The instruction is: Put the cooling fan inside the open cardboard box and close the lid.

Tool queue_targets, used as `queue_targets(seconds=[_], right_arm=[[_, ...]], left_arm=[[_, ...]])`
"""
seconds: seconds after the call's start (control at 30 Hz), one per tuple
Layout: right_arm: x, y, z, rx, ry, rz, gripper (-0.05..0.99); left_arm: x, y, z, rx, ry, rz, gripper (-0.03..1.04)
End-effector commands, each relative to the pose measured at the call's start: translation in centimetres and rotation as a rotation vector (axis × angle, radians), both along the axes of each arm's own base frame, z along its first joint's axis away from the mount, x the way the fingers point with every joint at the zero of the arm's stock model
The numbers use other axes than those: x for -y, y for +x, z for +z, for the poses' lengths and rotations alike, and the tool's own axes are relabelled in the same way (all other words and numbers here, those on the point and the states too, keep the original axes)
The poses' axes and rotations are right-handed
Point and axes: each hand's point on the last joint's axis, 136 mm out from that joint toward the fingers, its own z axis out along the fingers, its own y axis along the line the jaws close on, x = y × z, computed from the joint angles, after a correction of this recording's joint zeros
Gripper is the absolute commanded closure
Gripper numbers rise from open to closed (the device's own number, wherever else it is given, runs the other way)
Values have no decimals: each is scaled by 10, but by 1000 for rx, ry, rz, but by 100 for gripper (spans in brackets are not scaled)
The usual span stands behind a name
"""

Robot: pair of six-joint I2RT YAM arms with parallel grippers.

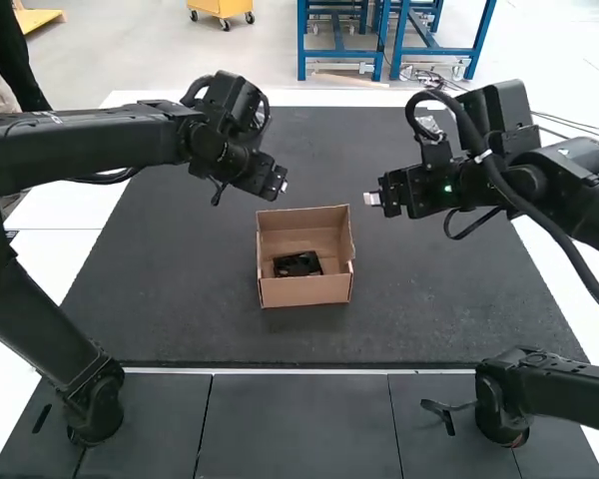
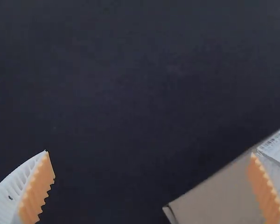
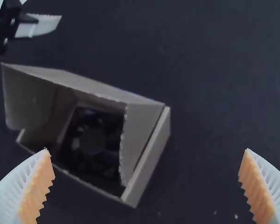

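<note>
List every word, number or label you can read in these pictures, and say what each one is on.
White label on the cardboard box: fine print, too blurred to read.
Cooling fan inside the box: no legible marking.
Nothing else carries text I can make out.

This looked like a robotics lab or workshop bench. Two black robot arms, the left arm [image 1: 80,135] at frame left and the right arm [image 1: 569,180] at frame right, stood at a white table [image 1: 50,215] covered by a black mat [image 1: 160,279].
</note>
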Motion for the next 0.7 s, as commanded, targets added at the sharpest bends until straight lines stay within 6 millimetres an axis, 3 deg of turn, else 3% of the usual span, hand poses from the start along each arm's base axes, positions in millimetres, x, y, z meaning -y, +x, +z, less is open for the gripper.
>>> queue_targets(seconds=[0.0, 0.37, 0.67], right_arm=[[5, 3, 20, 51, 12, -16, 3], [5, 3, 22, 45, 10, -14, 3], [3, 6, 18, 22, -2, -13, 3]], left_arm=[[12, -4, -2, -14, -17, -42, 4], [20, -14, -39, -108, -4, -74, 4], [16, -25, -46, -167, 7, -78, 4]])
